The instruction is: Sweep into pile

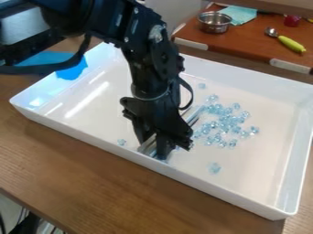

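A silvery strip (194, 117) is gripped by the pincer (153, 148) inside the white tray (256, 160), with pale-blue beads (223, 122) loosely clustered to its right

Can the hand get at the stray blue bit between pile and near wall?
Likely yes, by pushing: hand holds a silvery tool low in the tray; mostly bare floor separates it from the bit.

My gripper (154, 142) grips a silvery tool (194, 116) by the white tray's (263, 160) near wall; most pale-blue crystals (223, 122) lie scattered to its right.
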Controlling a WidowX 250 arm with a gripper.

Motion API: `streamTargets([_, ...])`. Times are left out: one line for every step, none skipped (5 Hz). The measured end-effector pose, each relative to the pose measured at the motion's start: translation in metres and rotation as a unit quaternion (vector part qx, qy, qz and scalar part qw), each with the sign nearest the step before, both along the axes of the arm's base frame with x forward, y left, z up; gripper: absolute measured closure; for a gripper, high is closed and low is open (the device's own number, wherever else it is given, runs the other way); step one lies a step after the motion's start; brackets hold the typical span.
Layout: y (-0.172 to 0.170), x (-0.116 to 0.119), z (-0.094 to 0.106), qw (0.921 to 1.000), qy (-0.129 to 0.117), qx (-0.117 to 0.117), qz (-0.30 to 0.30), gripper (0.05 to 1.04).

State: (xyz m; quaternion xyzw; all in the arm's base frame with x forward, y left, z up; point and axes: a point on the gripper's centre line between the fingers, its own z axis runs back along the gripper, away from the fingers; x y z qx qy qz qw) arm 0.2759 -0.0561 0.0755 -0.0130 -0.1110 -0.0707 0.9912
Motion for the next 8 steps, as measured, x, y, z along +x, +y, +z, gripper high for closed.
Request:
streamTargets([-0.006,-0.003,0.001,0.9999,0.01,-0.008,0.005,0.705])
streamTargets([-0.027,-0.003,0.0,0.9994,0.025,-0.022,0.001,0.705])
streamTargets([-0.041,0.002,0.001,0.9991,0.029,-0.031,0.009,0.705])
streamTargets([-0.075,0.007,0.0,0.9987,0.021,-0.046,-0.007,0.705])
streamTargets([-0.09,0.006,0.001,0.9982,0.028,-0.054,-0.002,0.705])
streamTargets([-0.094,0.004,0.003,0.997,0.043,-0.064,0.009,0.705])
streamTargets([-0.078,0.0,0.017,0.9951,0.059,-0.077,0.018,0.705])
streamTargets([-0.045,0.005,0.037,0.9922,0.062,-0.1,0.04,0.705])
